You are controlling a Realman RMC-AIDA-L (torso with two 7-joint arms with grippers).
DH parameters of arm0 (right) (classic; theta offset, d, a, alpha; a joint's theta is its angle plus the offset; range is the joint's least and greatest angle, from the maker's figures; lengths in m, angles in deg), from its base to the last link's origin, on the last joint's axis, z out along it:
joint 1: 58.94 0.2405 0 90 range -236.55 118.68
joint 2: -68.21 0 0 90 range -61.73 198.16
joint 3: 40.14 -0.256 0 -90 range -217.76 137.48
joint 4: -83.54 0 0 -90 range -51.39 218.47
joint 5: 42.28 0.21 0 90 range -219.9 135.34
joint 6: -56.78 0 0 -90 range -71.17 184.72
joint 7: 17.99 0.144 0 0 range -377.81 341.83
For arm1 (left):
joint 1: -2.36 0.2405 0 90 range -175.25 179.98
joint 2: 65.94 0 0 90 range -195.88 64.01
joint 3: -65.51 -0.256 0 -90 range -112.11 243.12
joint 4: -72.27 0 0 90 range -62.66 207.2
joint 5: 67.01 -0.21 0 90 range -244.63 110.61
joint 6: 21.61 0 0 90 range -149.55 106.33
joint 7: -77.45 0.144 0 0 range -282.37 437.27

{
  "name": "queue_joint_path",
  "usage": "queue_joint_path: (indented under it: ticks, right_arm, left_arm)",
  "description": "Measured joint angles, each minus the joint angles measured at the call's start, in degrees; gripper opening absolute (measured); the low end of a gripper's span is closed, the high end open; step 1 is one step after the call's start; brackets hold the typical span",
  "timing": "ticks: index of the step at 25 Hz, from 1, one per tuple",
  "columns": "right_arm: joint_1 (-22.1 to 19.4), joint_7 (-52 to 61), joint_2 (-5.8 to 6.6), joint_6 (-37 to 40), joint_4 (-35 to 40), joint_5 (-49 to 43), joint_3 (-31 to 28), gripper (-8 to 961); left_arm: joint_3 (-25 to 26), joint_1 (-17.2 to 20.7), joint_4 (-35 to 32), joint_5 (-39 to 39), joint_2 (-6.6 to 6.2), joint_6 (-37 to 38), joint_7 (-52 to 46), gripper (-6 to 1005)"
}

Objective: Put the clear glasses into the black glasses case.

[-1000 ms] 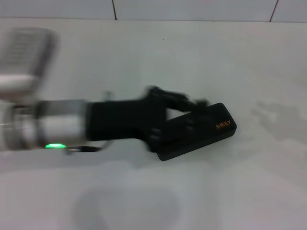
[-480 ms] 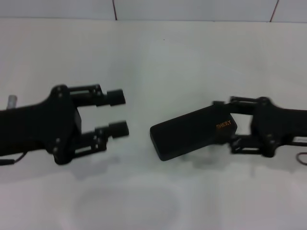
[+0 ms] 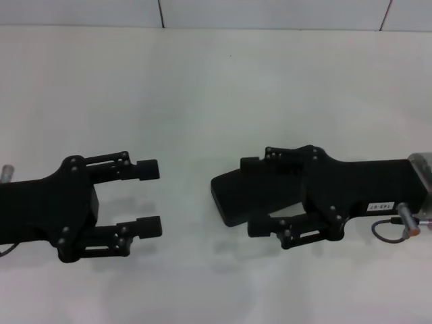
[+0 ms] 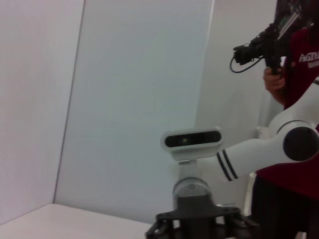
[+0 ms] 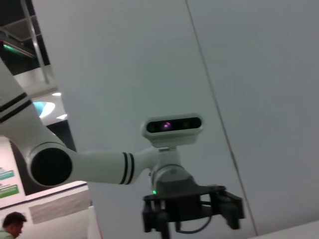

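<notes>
Right pincer (image 3: 254,196), open, hovers well above the shut case (image 3: 233,196); hold it steady while the open left pincer (image 3: 150,198) lifts the lid.

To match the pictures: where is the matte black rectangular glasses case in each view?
Head view: matte black rectangular glasses case, right of centre, partly under the right pincer.
Left wrist view: not in it.
Right wrist view: not in it.
Shared landmark: the right pincer, also in the left wrist view below a white camera.
</notes>
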Motion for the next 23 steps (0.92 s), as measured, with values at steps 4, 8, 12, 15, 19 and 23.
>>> queue_joint_path:
  ticks: [4, 8, 12, 15, 19, 23]
  right_arm:
    - [0.1, 0.4, 0.0, -0.1, 0.1, 0.9, 1.2, 865]
    - [-0.2, 0.5, -0.01, 0.3, 0.2, 1.3, 1.3, 865]
    - [-0.4, 0.6, 0.0, 0.3, 0.2, 1.3, 1.3, 865]
    - [-0.8, 0.6, 0.0, 0.3, 0.2, 1.4, 1.4, 865]
    - [-1.2, 0.6, 0.04, 0.4, 0.2, 1.4, 1.3, 865]
    - [-1.3, 0.6, 0.08, 0.4, 0.2, 1.4, 1.3, 865]
  left_arm:
    - [1.8, 0.1, 0.5, -2.1, -0.05, 0.0, 0.0, 743]
    - [2.1, 0.3, 1.2, -2.5, -0.05, 0.1, 1.1, 743]
    - [2.1, 0.7, 1.3, -2.5, 0.15, 0.2, 1.9, 744]
    - [2.1, 0.8, 1.4, -2.5, 0.18, 0.2, 1.8, 744]
    - [2.2, 0.7, 1.3, -2.5, 0.25, 0.2, 1.7, 744]
    - [2.2, 0.6, 1.3, -2.5, 0.39, 0.2, 1.7, 744]
